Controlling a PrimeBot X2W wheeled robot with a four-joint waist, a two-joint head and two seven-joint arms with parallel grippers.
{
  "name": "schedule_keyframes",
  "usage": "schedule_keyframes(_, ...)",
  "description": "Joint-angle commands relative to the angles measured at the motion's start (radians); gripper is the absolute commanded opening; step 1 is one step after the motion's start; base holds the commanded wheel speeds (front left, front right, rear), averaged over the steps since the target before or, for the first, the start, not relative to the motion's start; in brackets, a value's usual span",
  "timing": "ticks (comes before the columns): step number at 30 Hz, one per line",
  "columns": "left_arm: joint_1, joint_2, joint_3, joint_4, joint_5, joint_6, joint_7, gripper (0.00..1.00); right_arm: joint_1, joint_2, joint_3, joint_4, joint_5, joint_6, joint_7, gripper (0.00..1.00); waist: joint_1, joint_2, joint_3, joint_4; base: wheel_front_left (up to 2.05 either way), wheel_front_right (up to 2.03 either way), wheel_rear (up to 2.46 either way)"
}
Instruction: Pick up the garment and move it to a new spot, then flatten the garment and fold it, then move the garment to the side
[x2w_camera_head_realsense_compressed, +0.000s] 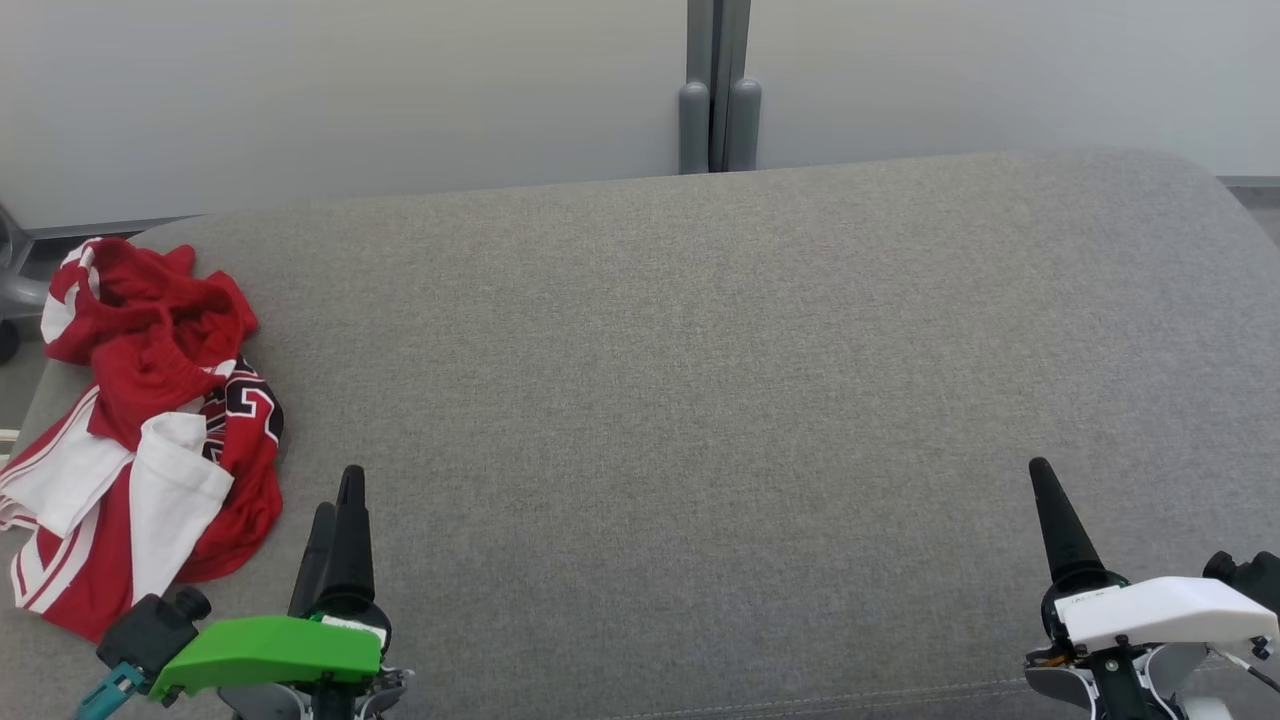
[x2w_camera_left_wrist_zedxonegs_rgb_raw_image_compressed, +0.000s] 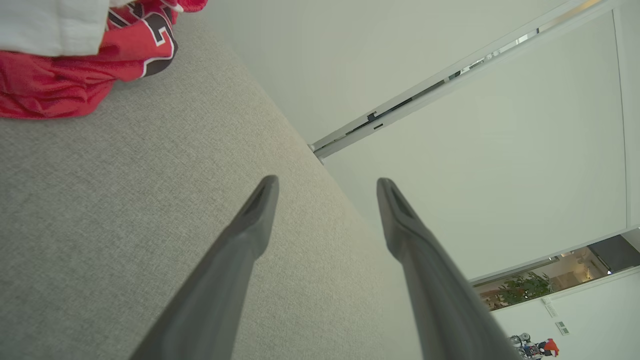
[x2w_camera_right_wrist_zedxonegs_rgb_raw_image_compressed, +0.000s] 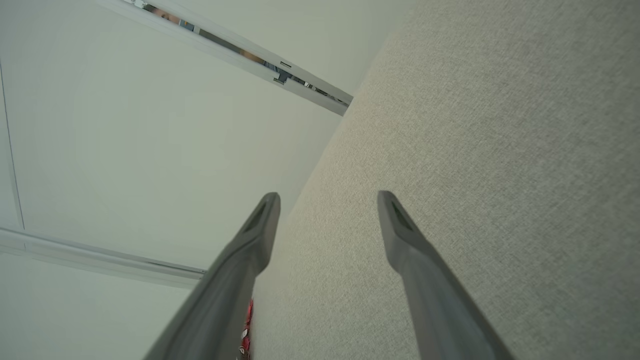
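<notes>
The garment (x2w_camera_head_realsense_compressed: 150, 420) is a red and white jersey with black lettering, lying crumpled at the left edge of the grey cushioned surface (x2w_camera_head_realsense_compressed: 700, 400). My left gripper (x2w_camera_head_realsense_compressed: 338, 490) hovers just right of the garment's near end, open and empty. In the left wrist view the left gripper (x2w_camera_left_wrist_zedxonegs_rgb_raw_image_compressed: 327, 184) has its fingers spread over bare fabric, with the garment (x2w_camera_left_wrist_zedxonegs_rgb_raw_image_compressed: 75, 65) at the upper left. My right gripper (x2w_camera_head_realsense_compressed: 1045, 480) is far off at the lower right, apart from the garment. The right wrist view shows the right gripper (x2w_camera_right_wrist_zedxonegs_rgb_raw_image_compressed: 328, 196) open, with a red sliver of garment (x2w_camera_right_wrist_zedxonegs_rgb_raw_image_compressed: 247, 325) far away.
A pale wall with a grey vertical post (x2w_camera_head_realsense_compressed: 718, 90) stands behind the surface. A dark chair base (x2w_camera_head_realsense_compressed: 15, 290) sits on the floor beyond the left edge. The garment's left side hangs near that edge. Wide bare fabric stretches between the two grippers.
</notes>
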Motion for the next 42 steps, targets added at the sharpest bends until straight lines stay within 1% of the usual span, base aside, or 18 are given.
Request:
schedule_keyframes(1,-0.002,0.003,0.001,-0.021,0.057,0.006,-0.011,1.0,-0.018,-0.008,0.011,-0.022,-0.055,0.0,-0.014,1.0,0.0,0.0,-0.001,0.0,0.0,0.0,0.0)
schedule_keyframes(5,0.006,0.007,0.008,-0.029,0.148,0.012,-0.022,1.0,-0.018,-0.008,0.032,-0.03,-0.149,0.0,-0.031,1.0,0.0,0.0,-0.002,0.001,0.0,0.0,0.0)
schedule_keyframes(6,0.006,0.007,0.008,-0.029,0.148,0.012,-0.022,1.0,-0.018,-0.008,0.032,-0.03,-0.149,0.0,-0.031,1.0,0.0,0.0,-0.002,0.001,0.0,0.0,0.0)
schedule_keyframes(11,0.019,0.014,0.012,-0.038,0.254,0.02,-0.036,1.0,-0.019,-0.009,0.06,-0.036,-0.249,0.0,-0.052,1.0,0.0,0.0,-0.003,0.002,0.0,0.0,0.0)
schedule_keyframes(19,0.047,0.021,0.019,-0.044,0.386,0.033,-0.057,1.0,-0.019,-0.01,0.097,-0.037,-0.384,0.0,-0.082,1.0,0.0,0.0,-0.008,0.002,0.0,0.0,0.0)
schedule_keyframes(42,0.104,0.029,0.009,0.015,0.654,0.044,-0.112,1.0,-0.02,-0.012,0.172,0.01,-0.673,0.0,-0.161,1.0,0.0,0.0,-0.033,0.003,0.0,0.0,0.0)
